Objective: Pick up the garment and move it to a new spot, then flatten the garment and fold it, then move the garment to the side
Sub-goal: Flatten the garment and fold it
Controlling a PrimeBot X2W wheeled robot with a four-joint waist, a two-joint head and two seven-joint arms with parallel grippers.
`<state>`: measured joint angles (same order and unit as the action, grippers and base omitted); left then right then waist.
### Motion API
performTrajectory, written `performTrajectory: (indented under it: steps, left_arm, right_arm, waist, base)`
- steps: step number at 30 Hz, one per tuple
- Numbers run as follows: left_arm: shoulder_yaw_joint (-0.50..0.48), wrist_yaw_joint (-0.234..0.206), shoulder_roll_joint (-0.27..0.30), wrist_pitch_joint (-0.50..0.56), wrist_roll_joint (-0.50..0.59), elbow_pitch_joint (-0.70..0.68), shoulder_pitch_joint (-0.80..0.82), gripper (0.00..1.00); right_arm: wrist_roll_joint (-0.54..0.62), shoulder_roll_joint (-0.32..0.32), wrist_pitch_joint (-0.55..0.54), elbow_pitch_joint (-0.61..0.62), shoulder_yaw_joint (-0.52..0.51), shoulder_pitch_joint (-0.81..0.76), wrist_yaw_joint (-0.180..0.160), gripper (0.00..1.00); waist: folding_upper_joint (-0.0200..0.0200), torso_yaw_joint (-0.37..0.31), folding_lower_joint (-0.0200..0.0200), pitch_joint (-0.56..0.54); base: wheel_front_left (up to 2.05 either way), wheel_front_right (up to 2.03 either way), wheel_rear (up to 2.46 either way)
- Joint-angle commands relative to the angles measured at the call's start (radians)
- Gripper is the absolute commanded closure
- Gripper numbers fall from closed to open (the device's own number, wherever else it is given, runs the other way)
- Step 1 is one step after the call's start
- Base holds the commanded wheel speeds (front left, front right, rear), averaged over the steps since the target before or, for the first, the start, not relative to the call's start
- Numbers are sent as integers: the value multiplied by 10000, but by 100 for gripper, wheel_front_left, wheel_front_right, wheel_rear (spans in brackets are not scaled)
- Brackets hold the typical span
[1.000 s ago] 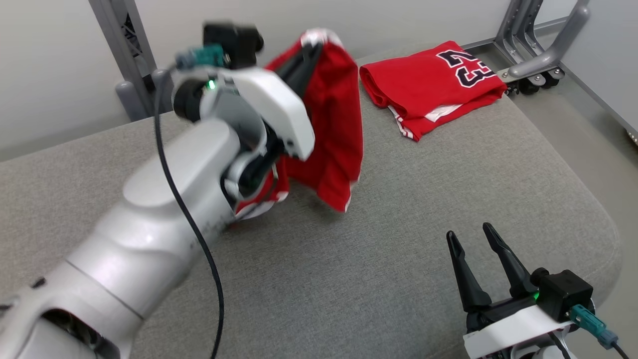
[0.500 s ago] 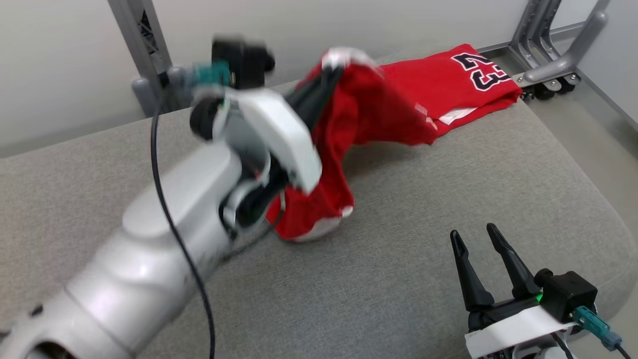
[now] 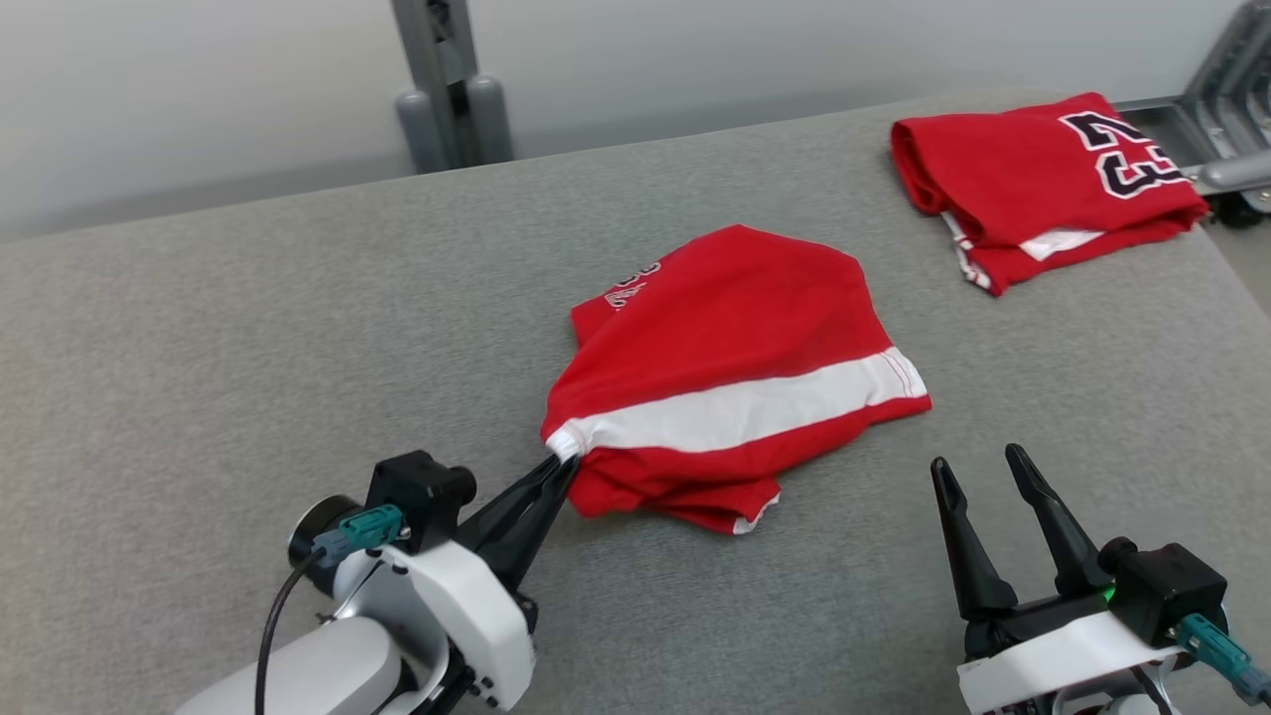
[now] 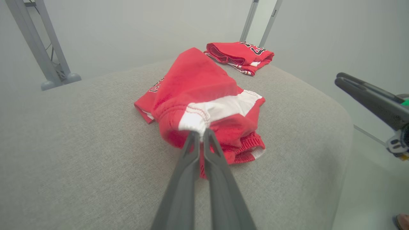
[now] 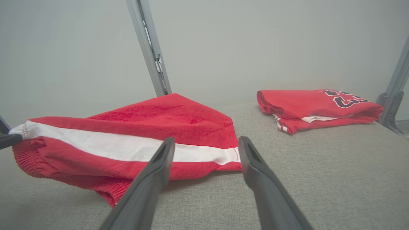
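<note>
Head view. The garment point(image 3: 735, 367), red with a white band, lay crumpled at the centre of the grey padded surface point(image 3: 248, 348). The left gripper point(image 3: 564, 469), at 7 o'clock of the garment, was clamped on the near end of the white band. The right gripper point(image 3: 977, 459), at 4 o'clock, stood with its jaws spread and held nothing, just clear of the cloth.

A folded red jersey point(image 3: 1033, 179) with dark numerals lay well apart at 2 o'clock, near the far right corner. A grey metal post point(image 3: 452, 89) rose behind the far edge at 11 o'clock, and part of a metal frame point(image 3: 1231, 174) showed at 2 o'clock beyond the jersey. Nothing lay between the garment and either gripper.

Bare fabric extended from 8 to 11 o'clock of the garment. The surface rounded off at 3 o'clock, with the floor past it.

The garment's lower layers were tucked beneath it. A white print at its 11 o'clock edge was partly folded under and unreadable. Both arms were cut off by the bottom edge.
</note>
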<state>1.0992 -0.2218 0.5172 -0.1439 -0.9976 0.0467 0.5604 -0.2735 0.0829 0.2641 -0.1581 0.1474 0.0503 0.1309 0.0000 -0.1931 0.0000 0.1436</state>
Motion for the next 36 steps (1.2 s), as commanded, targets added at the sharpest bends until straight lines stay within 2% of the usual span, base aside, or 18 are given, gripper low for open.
performTrajectory:
  steps: [1,3,6,8,9,10,11,12,13,18,20,23,24,26,29,31,34,36]
  left_arm:
    - [136,-67,262,-8,219,-67,-130,100]
    - [324,-175,447,209,281,-31,-301,100]
    - [583,-80,742,699,190,100,-390,100]
    - [642,38,862,897,60,192,-464,88]
    - [693,92,945,994,50,272,-471,77]
    - [771,153,1006,1089,46,327,-489,72]
    - [804,194,1029,1160,-39,374,-549,63]
    - [782,207,1065,1224,-163,421,-627,34]
    - [788,265,1136,1250,-228,426,-663,0]
    - [471,168,1324,920,-564,166,-965,0]
    - [332,24,1563,813,-744,38,-1175,0]
    - [-258,-627,1668,37,-1053,-234,-1651,0]
    - [-258,-627,1668,37,-1053,-234,-1651,0]
    - [-940,-1242,1567,-694,-1392,-322,-2147,0]
    - [-2029,-1911,1204,-1154,-1432,-423,-2847,0]
    - [-3058,-2297,765,-1214,-964,-583,-3305,0]
    - [-4567,-2594,-112,-1213,118,-874,-4411,0]
    - [-5421,-2587,-752,-1212,927,-1140,-4982,0]
  right_arm:
    - [26,124,0,38,26,13,-3,0]
    - [39,195,0,30,55,37,-3,0]
    - [58,291,0,-21,87,73,-3,0]
    - [59,314,0,-55,108,35,-3,0]
    - [54,309,0,-80,148,-14,-3,0]
    - [46,308,0,-115,192,-73,-3,0]
    - [42,309,0,-152,246,-129,-3,0]
    - [36,313,0,-182,288,-180,-3,0]
    - [32,312,0,-211,316,-211,-3,0]
    - [41,285,0,-316,390,-358,-3,0]
    - [46,264,0,-367,447,-415,-3,0]
    - [51,219,0,-388,517,-489,-3,0]
    - [51,219,0,-388,517,-489,-3,0]
    - [76,187,0,-370,520,-541,-3,0]
    - [108,125,0,-366,576,-531,-3,0]
    - [106,115,0,-366,572,-532,-3,0]
    - [117,78,0,-374,541,-563,-3,0]
    - [134,57,0,-391,530,-612,-3,0]
  waist:
    - [0,413,0,123]
    - [0,610,0,124]
    - [0,875,0,67]
    - [0,981,0,-10]
    - [0,1024,0,-70]
    - [0,1061,0,-135]
    - [0,1092,0,-208]
    - [0,1121,0,-280]
    - [0,1146,0,-345]
    - [0,1245,0,-708]
    - [0,1226,0,-921]
    - [0,1167,0,-1245]
    - [0,1167,0,-1245]
    - [0,1147,0,-1351]
    - [0,1088,0,-1493]
    - [0,1076,0,-1588]
    - [0,1043,0,-1749]
    - [0,1030,0,-1857]
  base:
    - [0,0,0]
    - [0,0,0]
    - [0,0,0]
    - [0,0,0]
    - [0,0,0]
    - [0,0,0]
    - [0,0,0]
    - [0,0,0]
    - [0,0,0]
    - [0,0,0]
    - [0,0,0]
    - [0,0,0]
    - [0,0,0]
    - [0,0,0]
    - [0,0,0]
    - [0,0,0]
    - [0,0,0]
    - [0,0,0]
